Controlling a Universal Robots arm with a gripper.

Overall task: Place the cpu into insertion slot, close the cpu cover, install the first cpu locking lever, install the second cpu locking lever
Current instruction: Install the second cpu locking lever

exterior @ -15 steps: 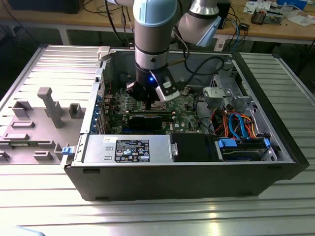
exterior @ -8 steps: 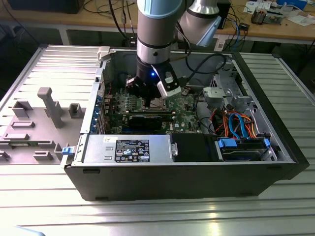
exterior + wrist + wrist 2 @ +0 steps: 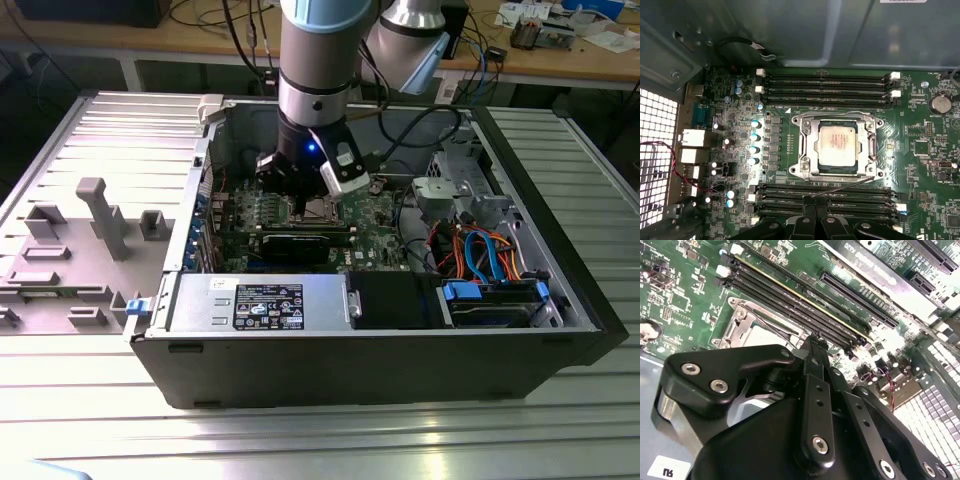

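The cpu [image 3: 837, 145], a dull silver square, lies flat in the insertion slot [image 3: 799, 167] on the green motherboard. The cpu cover [image 3: 866, 150], a thin metal frame, lies down around the chip. A thin locking lever [image 3: 850, 185] runs slanted along one side of the socket, and its free end meets my fingertips. My gripper [image 3: 816, 202] hangs just beside the socket with its black fingers together, seen from behind in the second wrist view [image 3: 815, 340]. In the exterior view the gripper [image 3: 305, 195] is low inside the open computer case, over the slot [image 3: 322, 210].
Long black memory slots [image 3: 825, 82] flank the socket on both sides. A long black card [image 3: 300, 243] lies nearer the camera, then the power supply [image 3: 260, 300]. Drive cage and cables [image 3: 480, 250] fill the exterior view's right. A grey fixture [image 3: 100, 215] stands outside the case.
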